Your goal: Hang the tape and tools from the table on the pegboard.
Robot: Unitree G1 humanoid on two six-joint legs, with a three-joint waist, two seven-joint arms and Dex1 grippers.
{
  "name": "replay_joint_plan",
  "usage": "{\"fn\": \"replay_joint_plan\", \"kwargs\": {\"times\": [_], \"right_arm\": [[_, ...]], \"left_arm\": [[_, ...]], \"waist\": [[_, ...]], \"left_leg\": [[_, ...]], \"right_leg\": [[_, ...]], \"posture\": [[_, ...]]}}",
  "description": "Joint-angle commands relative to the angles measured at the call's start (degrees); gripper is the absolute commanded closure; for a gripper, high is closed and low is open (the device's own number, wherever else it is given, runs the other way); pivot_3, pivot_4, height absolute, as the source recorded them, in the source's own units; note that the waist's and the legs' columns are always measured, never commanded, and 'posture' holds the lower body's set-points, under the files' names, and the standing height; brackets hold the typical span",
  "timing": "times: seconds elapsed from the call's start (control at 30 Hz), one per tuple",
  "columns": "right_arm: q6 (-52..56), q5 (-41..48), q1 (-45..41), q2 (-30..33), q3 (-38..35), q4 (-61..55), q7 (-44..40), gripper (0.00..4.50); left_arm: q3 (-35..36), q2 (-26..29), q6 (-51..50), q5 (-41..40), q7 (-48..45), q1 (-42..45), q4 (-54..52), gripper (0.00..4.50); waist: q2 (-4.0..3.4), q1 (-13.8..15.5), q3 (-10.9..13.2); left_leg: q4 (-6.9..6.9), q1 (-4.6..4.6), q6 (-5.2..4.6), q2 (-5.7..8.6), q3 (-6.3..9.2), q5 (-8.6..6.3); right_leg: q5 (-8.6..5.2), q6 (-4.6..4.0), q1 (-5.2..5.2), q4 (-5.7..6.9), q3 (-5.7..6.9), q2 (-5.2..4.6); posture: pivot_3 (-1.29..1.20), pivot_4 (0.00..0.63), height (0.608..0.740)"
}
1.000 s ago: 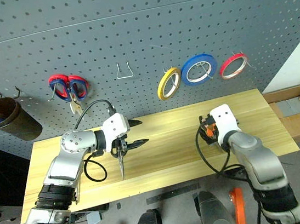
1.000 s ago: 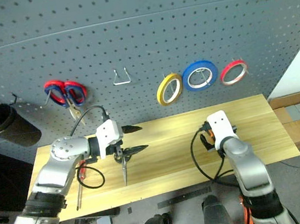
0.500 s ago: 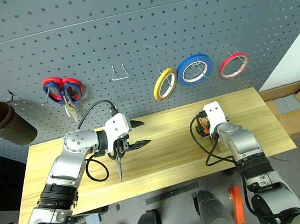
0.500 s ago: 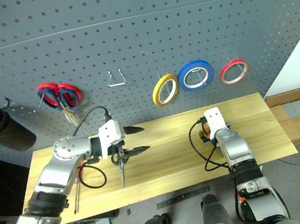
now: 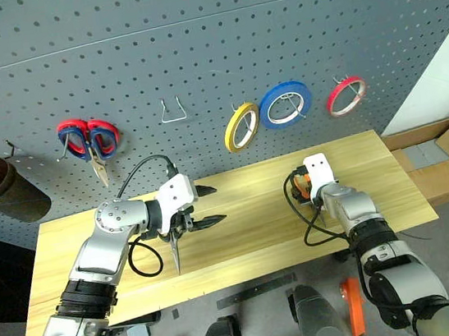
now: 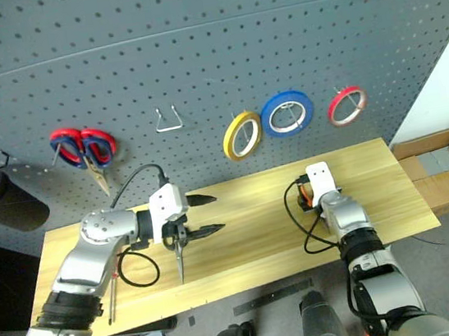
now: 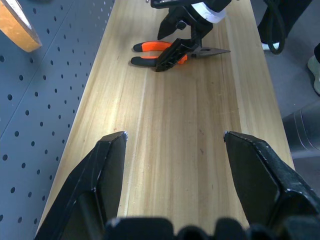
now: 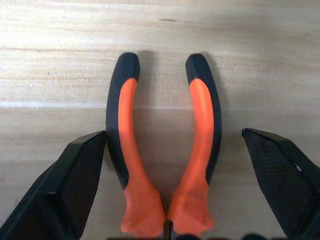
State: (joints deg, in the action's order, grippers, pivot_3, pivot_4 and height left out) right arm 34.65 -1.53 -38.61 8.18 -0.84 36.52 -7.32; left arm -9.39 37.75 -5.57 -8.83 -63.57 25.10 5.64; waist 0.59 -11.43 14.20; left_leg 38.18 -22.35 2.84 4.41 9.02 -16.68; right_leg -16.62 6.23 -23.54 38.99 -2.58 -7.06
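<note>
While the orange-and-black pliers (image 8: pixel 162 150) lie flat on the grainy yellowish wood table (image 5: pixel 250 239) toward its R end, curved rubbery handles splayed, the right gripper (image 8: pixel 165 185) sits low over them w/ black wedge fingers (image 8: pixel 65 185) apart, one each side, not clamped. Left gripper (image 5: pixel 199 206), jaws apart & empty, is above the table's middle beside small black-handled scissors (image 5: pixel 175 249); slim red-handled screwdriver (image 6: pixel 111 290) lies nr the L front edge. Thin red tape ring (image 5: pixel 346 95) hangs on the dark grey holed pegboard (image 5: pixel 192 48), upper R, beside blue roll (image 5: pixel 285 104) & yellow roll (image 5: pixel 240 126).
</note>
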Motion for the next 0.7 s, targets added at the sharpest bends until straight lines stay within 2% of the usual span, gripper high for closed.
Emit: {"fn": "replay_joint_plan", "kwargs": {"times": [0.03, 0.1, 0.3, 0.53, 0.7], "right_arm": [[-0.86, -0.86, 0.06, -0.06, 1.32, 2.89, -0.25, 1.27], [-1.24, -1.08, -0.02, -0.08, 2.06, 3.15, -0.57, 1.68], [-0.39, -1.94, 2.96, -0.32, 4.27, -6.57, -0.58, 1.68], [12.31, -2.14, 16.27, -0.11, 10.14, -45.06, -2.61, 1.68], [15.69, -2.58, 23.38, 1.80, 16.83, -69.27, -3.95, 1.68]], "left_arm": [[1.70, 0.12, -0.69, -1.30, 0.74, -1.07, -2.97, 1.18], [2.42, 0.20, -1.64, -1.89, 1.36, -1.81, -3.53, 1.18], [7.16, 0.03, -4.55, -4.93, 5.06, -5.73, -6.68, 1.18], [13.75, 0.80, -9.91, -9.23, 9.12, -13.86, -12.50, 1.18], [19.02, 0.44, -8.59, -9.00, 13.85, -18.93, -14.49, 1.18]], "waist": [[0.00, 0.00, -0.02], [0.01, 0.00, -0.03], [0.01, 0.13, -0.03], [0.00, 0.24, -0.03], [0.00, 1.41, -0.02]], "left_leg": [[0.00, 0.01, 0.00, 0.00, 0.00, 0.00], [0.00, 0.04, 0.00, -0.01, 0.01, 0.00], [-0.03, 0.07, 0.00, -0.03, 0.07, 0.00], [-0.09, -0.36, 0.01, -0.03, 0.15, 0.00], [-0.12, -0.42, 0.01, -0.05, 0.19, 0.00]], "right_leg": [[0.01, 0.00, 0.01, 0.00, 0.00, 0.00], [0.01, 0.00, 0.02, 0.00, 0.00, 0.00], [0.01, -0.01, 0.02, 0.01, 0.00, 0.02], [0.01, -0.01, -0.54, 0.06, -0.11, -0.01], [0.02, -0.03, -0.62, 0.05, -0.07, 0.01]], "posture": [[-0.20, 0.244, 0.740], [-0.20, 0.244, 0.740], [-0.18, 0.248, 0.740], [-0.14, 0.256, 0.740], [-0.12, 0.262, 0.740]]}}
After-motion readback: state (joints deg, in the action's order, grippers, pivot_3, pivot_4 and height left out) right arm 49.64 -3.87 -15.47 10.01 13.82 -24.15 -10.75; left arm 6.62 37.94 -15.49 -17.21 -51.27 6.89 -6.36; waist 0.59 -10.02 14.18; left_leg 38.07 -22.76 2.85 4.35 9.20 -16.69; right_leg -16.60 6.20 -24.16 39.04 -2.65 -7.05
